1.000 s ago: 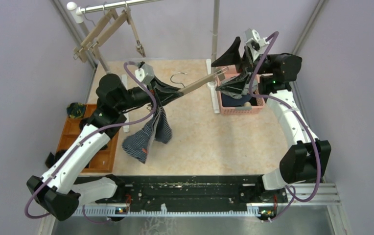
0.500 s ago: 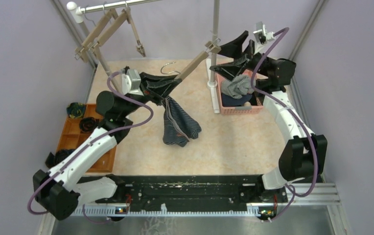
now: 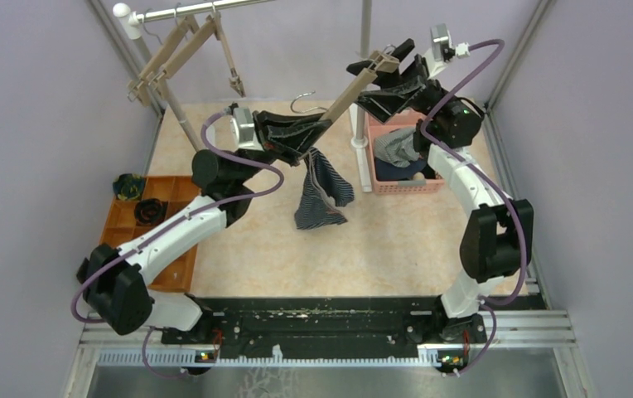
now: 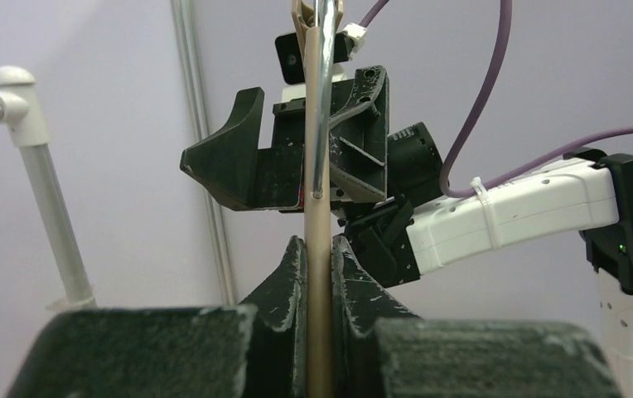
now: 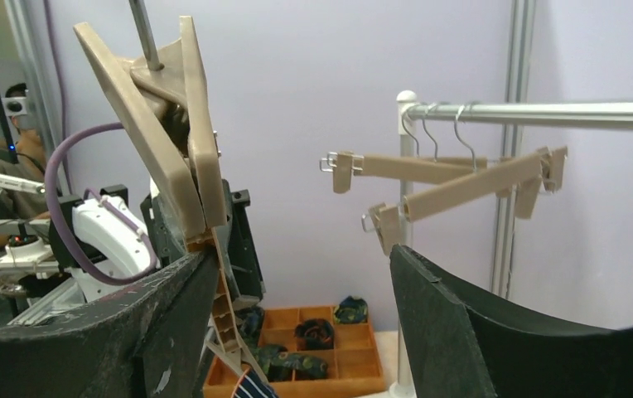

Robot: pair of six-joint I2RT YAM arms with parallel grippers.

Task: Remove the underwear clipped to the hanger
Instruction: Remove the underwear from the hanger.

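Left tool (image 4: 319,249): clamped shut on the beige bar of the hanger (image 3: 348,93), one finger pressed to each side of it, close to the bar's lower end.
Right tool (image 5: 301,257): jaws wide apart and holding nothing; it is raised at the hanger's upper end, above the back right of the table (image 3: 379,240).
Contact at the right tool: in the right wrist view the hanger's end clip (image 5: 164,141) shows above the tip of the finger on the left of the picture, and the other finger stands well apart from it.
Hanger: tilted, its low end in the left tool and its high end up by the right tool, near the upright post at the back; its metal hook (image 3: 301,103) sticks out to the side near the left tool.
Pinstriped underwear (image 3: 321,189): clipped to the hanger's low end, just beside the left tool, hanging down in folds over the middle of the table; whether its hem touches the table I cannot tell.
Basket (image 3: 400,187): pink, on the table at the right rear, below the right arm.
Grey-white striped underwear (image 3: 394,145): lies loose in the basket, on top of a dark blue garment (image 3: 388,170).
Tray (image 3: 114,236): orange, with compartments, at the table's left edge; small dark rolled bundles (image 3: 143,211) sit in it.
Rail (image 3: 189,10): at the back left, carrying spare hangers (image 3: 172,54).
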